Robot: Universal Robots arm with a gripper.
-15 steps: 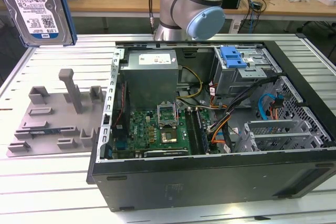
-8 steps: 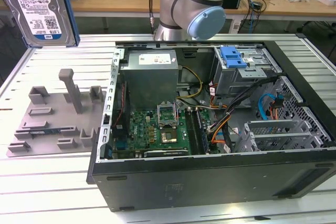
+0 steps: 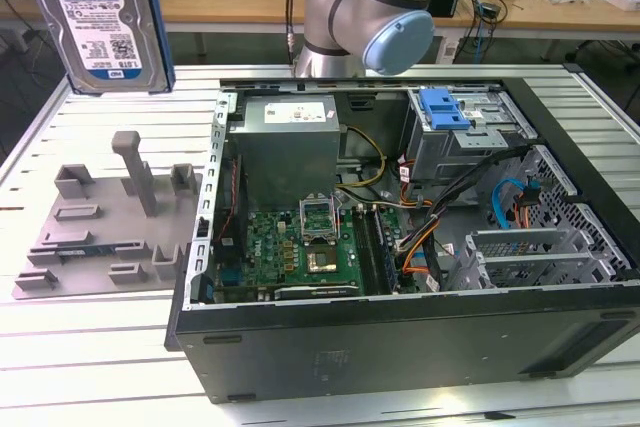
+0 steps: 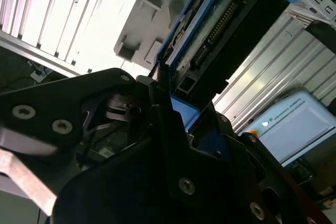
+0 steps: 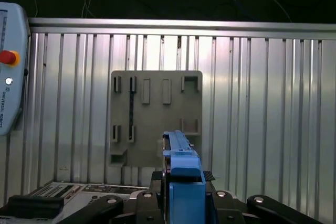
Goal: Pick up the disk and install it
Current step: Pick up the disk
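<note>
Slatted metal bench (image 3: 100, 347) carries a grey fixture (image 3: 110, 237); above it hangs the disk (image 3: 100, 27), fingers (image 4: 163, 114) clamped on its blue carrier (image 5: 181, 156). Likely stiff, weighty, shock-sensitive: hold by the carrier's edges.

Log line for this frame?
tool: shut on disk | disk: held aloft over grey fixture plate | install: not yet done

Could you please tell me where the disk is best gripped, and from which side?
At its upper end, from above, pinching across its thickness: the disk hangs upright, thin with broad flat faces, and the gripper clamps it just so.
</note>
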